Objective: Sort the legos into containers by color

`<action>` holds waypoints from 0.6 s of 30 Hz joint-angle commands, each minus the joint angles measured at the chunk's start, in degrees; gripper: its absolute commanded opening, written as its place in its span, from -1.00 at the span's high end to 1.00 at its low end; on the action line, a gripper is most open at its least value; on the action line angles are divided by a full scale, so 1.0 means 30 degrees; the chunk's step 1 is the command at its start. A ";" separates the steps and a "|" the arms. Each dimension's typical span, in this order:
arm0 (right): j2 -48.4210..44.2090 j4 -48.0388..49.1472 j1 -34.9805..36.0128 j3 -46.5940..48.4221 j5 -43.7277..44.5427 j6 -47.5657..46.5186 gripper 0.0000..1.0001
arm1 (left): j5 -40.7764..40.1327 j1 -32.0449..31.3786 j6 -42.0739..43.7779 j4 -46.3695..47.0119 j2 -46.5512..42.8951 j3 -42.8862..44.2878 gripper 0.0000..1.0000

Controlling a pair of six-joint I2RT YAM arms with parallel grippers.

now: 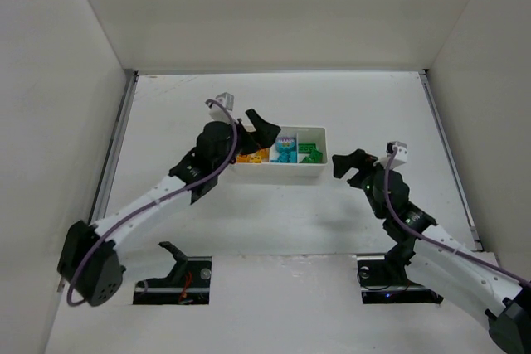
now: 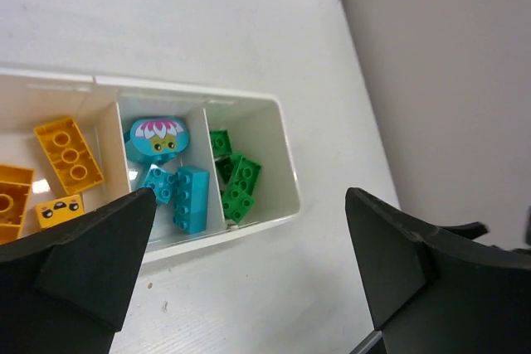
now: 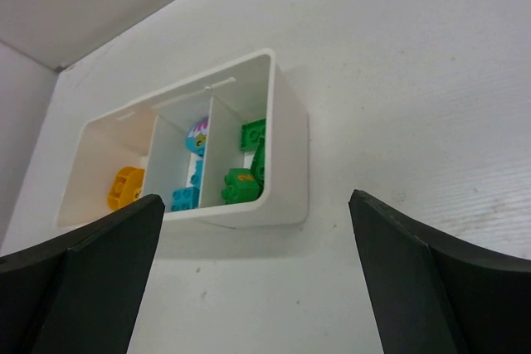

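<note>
We see the left end effector (image 1: 262, 124) released, fingers spread and empty, above the left end of the low white rectangular plastic tray (image 1: 278, 173) on the white worktop (image 1: 274, 230). In the tray, small yellow-orange studded plastic bricks (image 2: 69, 153) lie in the left compartment, cyan-blue bricks (image 2: 187, 196) in the middle and green bricks (image 2: 241, 184) in the right. The right end effector (image 1: 348, 163), near the tray's right end but apart from it, is likewise released and empty.

Bright, even overhead light; shadows soft, faint.
</note>
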 commanded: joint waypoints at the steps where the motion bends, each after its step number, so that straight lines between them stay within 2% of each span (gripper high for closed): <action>1: -0.0040 -0.1379 0.0177 0.0426 0.1760 0.0207 -1.00 | -0.2222 0.0324 0.0532 -0.1596 -0.3109 -0.1097 -1.00; 5: 0.0371 -0.2906 0.0323 0.1101 0.3139 0.0501 -1.00 | -0.4684 0.1669 -0.0255 -0.5780 -0.6364 -0.2562 -1.00; 9: 0.0430 -0.3112 0.0558 0.0810 0.3551 0.2079 -1.00 | -0.5508 0.3310 -0.1750 -1.0822 -0.8037 -0.3382 -1.00; 13: 0.0050 -0.3756 0.0558 0.0604 0.3610 0.3400 -1.00 | -0.5538 0.4336 -0.1987 -1.2558 -0.8714 -0.4263 -1.00; 18: 0.0048 -0.4109 0.0471 0.0458 0.3756 0.3635 -1.00 | -0.5450 0.5217 -0.2133 -1.2825 -0.7165 -0.4439 -1.00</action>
